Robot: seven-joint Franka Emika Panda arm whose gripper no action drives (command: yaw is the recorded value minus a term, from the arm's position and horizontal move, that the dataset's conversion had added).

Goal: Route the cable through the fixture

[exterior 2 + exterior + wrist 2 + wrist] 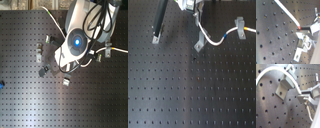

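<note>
So the cable [217, 39] runs w/ a curve across the far part of the black perforated tabletop [188, 95] in the first exterior view: down from the claw [192, 7] at the top edge, past the leaning fixture [201, 42], then off toward the first exterior view's right, w/ blue and yellow bands near that end. The fixture stands tilted, its base on the tabletop; the cable passes right at its forked top, but can't tell if it sits in the fork. In the first wrist view the cable [276, 70] arches over the fixture [284, 84], touching or just above its upper part. Claw: in the second wrist view its fingers [307, 29] pinch the cable [287, 11], closed on it. Upright U-top clip [240, 22] stands near the cable's banded end. Dark rod [159, 20] leans at far left, well apart.
</note>
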